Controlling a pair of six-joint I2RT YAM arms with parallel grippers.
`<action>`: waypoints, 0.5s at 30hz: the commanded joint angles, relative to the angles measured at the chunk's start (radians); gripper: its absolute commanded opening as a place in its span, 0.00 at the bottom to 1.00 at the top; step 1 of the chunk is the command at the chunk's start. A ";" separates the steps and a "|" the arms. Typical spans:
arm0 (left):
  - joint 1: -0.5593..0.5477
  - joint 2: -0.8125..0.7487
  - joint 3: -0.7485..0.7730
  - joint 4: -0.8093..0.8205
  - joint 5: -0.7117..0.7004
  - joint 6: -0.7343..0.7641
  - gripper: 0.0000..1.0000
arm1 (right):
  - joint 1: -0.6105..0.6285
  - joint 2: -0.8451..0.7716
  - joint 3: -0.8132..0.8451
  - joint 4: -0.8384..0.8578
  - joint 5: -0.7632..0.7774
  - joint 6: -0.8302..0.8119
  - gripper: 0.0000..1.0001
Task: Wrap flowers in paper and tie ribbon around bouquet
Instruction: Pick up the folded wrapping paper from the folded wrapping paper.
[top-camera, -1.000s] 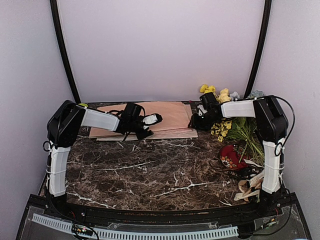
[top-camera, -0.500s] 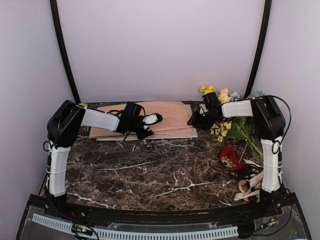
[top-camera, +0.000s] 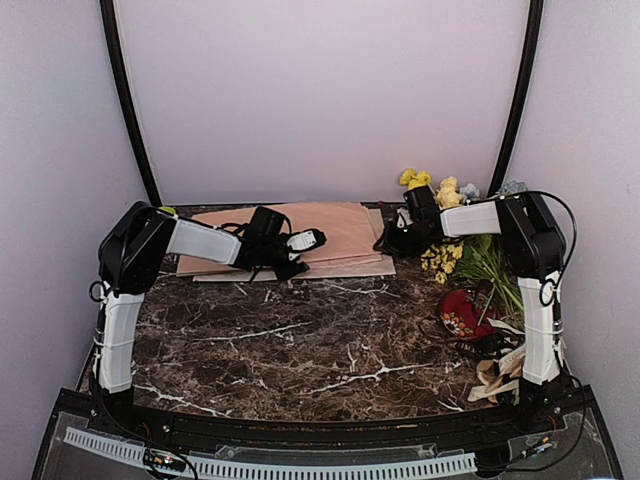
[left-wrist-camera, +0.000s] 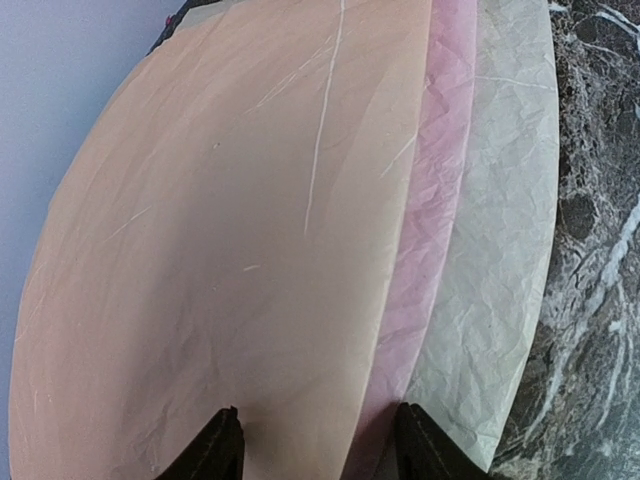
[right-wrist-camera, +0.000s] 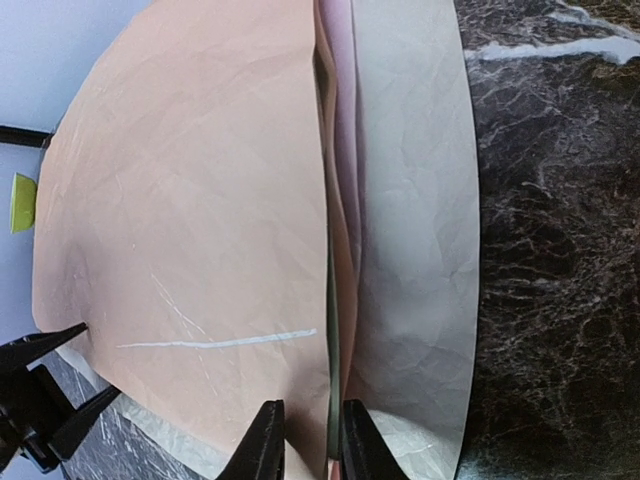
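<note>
The peach paper (top-camera: 335, 230) lies on top of a stack of sheets at the back of the table. My left gripper (top-camera: 310, 250) hovers over its near edge, open, fingertips (left-wrist-camera: 218, 445) astride the paper (left-wrist-camera: 230, 230) edge with nothing gripped. My right gripper (top-camera: 390, 243) is at the stack's right edge, jaws drawn close around the raised edge of the paper (right-wrist-camera: 190, 200), right gripper (right-wrist-camera: 312, 445) fingers almost together. Yellow flowers (top-camera: 445, 255) with green stalks lie just right of it. I can make out the ribbon. The bouquet is in view.
Under the peach sheet lie a pink sheet (left-wrist-camera: 425, 230) and a pale crinkled sheet (left-wrist-camera: 500, 250). A red patterned item (top-camera: 465, 315) and cream ribbons (top-camera: 500, 370) lie front right. The left gripper's black fingers (right-wrist-camera: 40, 390) show in the right wrist view.
The right gripper has narrowed its jaws onto the paper's right edge and shifted slightly. The left arm has barely moved and stays open.
</note>
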 joint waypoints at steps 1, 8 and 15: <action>0.000 0.012 0.019 0.033 0.002 -0.017 0.53 | -0.004 -0.043 -0.020 0.049 0.006 -0.006 0.17; 0.000 0.016 0.032 0.034 0.008 -0.012 0.53 | -0.001 -0.041 -0.007 0.071 -0.020 -0.006 0.08; 0.000 0.019 0.058 0.034 0.001 -0.006 0.53 | 0.006 -0.058 -0.002 0.088 -0.037 -0.017 0.00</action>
